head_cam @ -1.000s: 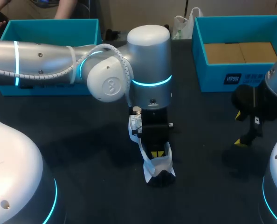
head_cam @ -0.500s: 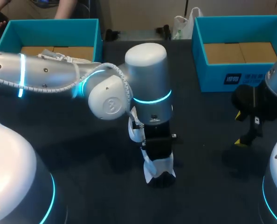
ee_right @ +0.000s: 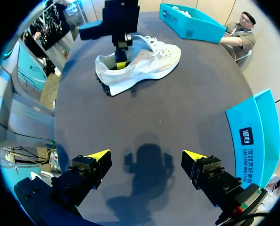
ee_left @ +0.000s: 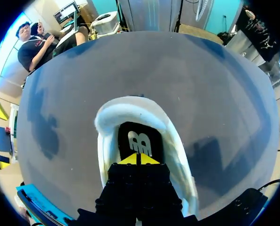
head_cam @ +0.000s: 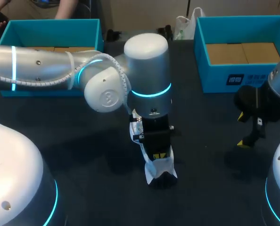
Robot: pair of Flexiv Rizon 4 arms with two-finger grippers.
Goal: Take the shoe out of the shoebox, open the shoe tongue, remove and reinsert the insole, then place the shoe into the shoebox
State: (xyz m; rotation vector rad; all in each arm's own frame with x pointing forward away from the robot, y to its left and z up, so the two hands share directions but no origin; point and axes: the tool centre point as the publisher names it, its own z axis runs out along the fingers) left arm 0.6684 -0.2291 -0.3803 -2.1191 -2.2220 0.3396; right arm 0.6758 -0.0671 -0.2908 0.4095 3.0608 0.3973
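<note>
Two yellow tips of the left end effector (ee_left: 139,159) meet with no gap. They are lowered into the mouth of the white shoe (ee_left: 180,157), just over the heel end of its black insole (ee_left: 139,139); whether they pinch anything is unclear. The shoe stands upright on the dark table (head_cam: 83,141), outside the left shoebox (head_cam: 50,32) and the right shoebox (head_cam: 215,80). The right end effector (ee_right: 147,162) hangs wide open over the table, well apart from the shoe.
</note>
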